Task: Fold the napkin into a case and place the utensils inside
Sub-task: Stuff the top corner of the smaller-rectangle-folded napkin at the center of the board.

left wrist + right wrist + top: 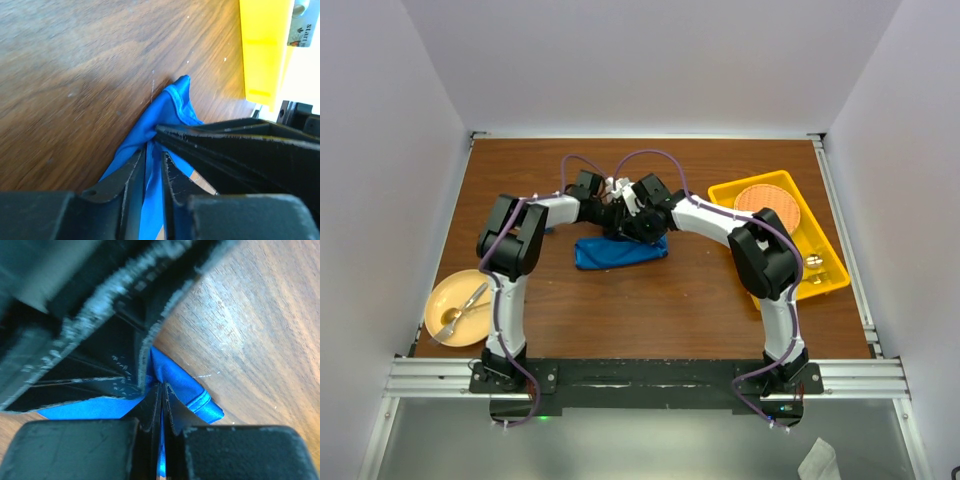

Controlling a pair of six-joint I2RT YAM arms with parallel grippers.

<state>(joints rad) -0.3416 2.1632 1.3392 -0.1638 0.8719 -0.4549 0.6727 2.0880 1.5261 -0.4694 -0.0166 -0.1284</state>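
Observation:
The blue napkin lies in a long bunched strip in the middle of the table. Both grippers meet over its far edge. My left gripper is opening around a fold of the napkin, seen in the left wrist view with blue cloth running between the jaws. My right gripper is shut on the napkin right beside it; in the right wrist view a hemmed corner sticks out past the jaws. The blue and purple plastic utensils are out of view.
A yellow tray at the right holds an orange round dish and a gold piece. A pale yellow plate at the near left holds a gold spoon and fork. The tray also shows in the left wrist view.

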